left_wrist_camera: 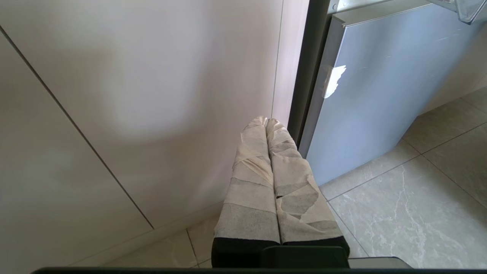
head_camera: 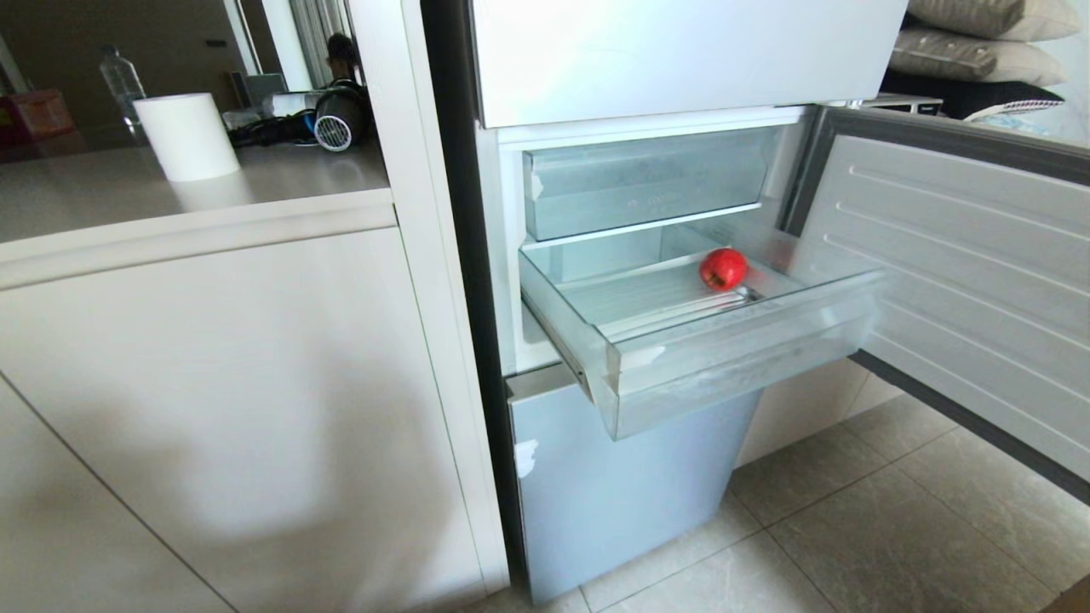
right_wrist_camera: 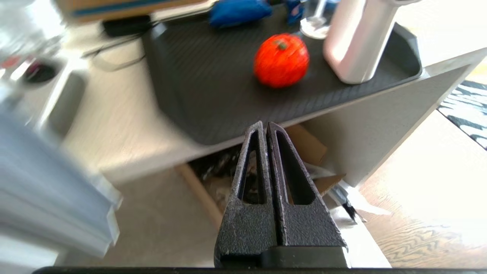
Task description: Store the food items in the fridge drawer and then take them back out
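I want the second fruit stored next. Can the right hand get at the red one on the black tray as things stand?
Probably yes. The right hand faces the red fruit, which sits in the open on the black tray; the white container, a glass and a blue object are near it. The hand is shut and must open first.

the drawer (head_camera: 732,358) is a wide, shallow tray of clear plastic with a tall frosted front, pulled well out of the fridge body so its floor lies open to view from above. scraps of white tape cling to its front corner on the left. its floor is ribbed and bare but for one item. a small round glossy red fruit (head_camera: 723,268) like an apple sits on that floor toward the back right, close to the right wall and well apart from the frosted front. in the right wrist view a second round red-orange fruit (right_wrist_camera: 280,61) with a green stem spot rests on a dark ribbed tray (right_wrist_camera: 213,87), away from the fridge.
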Motion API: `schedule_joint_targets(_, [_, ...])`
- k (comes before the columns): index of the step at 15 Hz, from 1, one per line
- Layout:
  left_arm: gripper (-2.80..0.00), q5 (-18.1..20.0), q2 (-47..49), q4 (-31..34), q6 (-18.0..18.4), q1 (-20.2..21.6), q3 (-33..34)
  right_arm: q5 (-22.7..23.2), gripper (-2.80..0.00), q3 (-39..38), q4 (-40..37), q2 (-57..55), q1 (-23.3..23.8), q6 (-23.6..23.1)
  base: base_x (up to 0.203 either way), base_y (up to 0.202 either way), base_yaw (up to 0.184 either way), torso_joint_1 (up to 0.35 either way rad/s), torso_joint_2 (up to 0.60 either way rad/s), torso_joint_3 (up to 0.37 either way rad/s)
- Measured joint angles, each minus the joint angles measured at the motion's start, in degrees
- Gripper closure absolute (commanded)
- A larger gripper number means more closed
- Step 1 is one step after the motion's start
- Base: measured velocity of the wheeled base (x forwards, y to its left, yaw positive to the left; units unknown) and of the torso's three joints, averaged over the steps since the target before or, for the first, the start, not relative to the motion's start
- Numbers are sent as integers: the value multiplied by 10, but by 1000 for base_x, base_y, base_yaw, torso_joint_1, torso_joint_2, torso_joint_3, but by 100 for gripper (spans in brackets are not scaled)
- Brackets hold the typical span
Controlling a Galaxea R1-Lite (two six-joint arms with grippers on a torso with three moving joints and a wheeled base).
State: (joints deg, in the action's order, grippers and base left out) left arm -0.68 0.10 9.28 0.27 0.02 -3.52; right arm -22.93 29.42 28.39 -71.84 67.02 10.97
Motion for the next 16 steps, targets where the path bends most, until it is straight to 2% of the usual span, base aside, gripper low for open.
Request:
schedule_joint_targets(2, [0,0,0,0,0,0,0,13,0,4,59,-57,34,0,0,0,0,0,0,0])
schedule_joint_targets(4, [0,0,0,0,0,0,0,61,0,-2,135,-103,58,-10,0,0,0,0,0,0])
schedule_joint_targets(7, [0,0,0,0,0,0,0,155,0,-9,154,-139,69,-26,0,0,0,0,0,0])
schedule_joint_targets(9, [0,0,0,0,0,0,0,193,0,-6,157,-165,70,-35,0,0,0,0,0,0])
schedule_joint_targets(13, [0,0,0,0,0,0,0,203,0,19,198,-228,81,-55,0,0,0,0,0,0])
schedule_joint_targets(16, [0,0,0,0,0,0,0,202,0,41,255,-283,108,-74,0,0,0,0,0,0])
